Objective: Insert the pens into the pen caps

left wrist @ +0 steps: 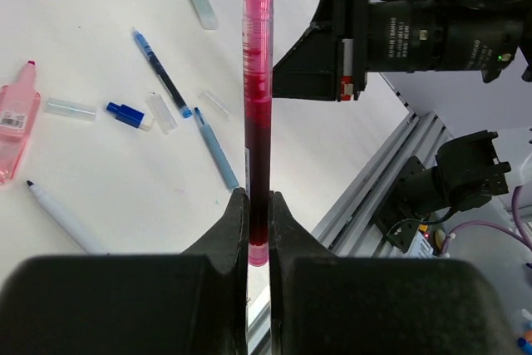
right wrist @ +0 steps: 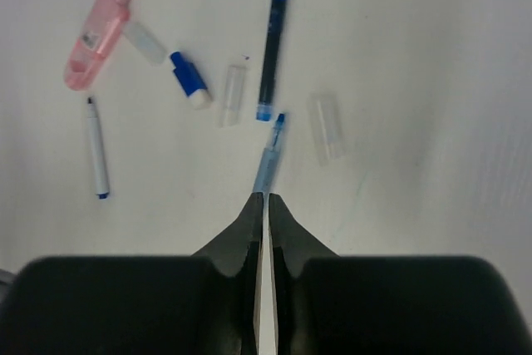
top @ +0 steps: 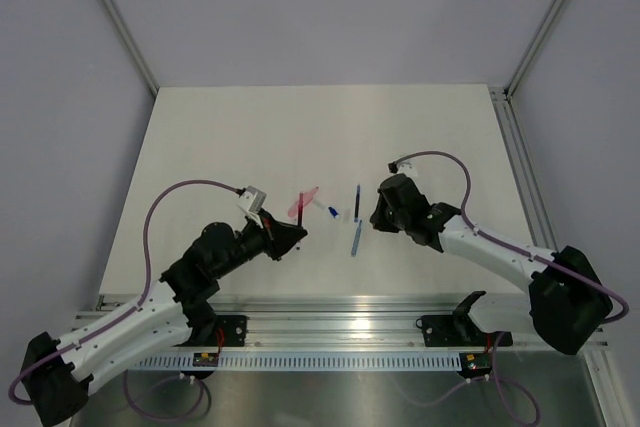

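Caps (right wrist: 326, 128) empty on table (right wrist: 432, 56), left gripper (left wrist: 258, 205) pinching red pen (left wrist: 258, 81), right gripper (right wrist: 263, 201) seemingly pressed together

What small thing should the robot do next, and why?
Probably open the right tool and lower it over the clear cap near its tips. The left tool grips the red pen, tip bare, but no cap is held yet, and the right tool looks shut and empty.
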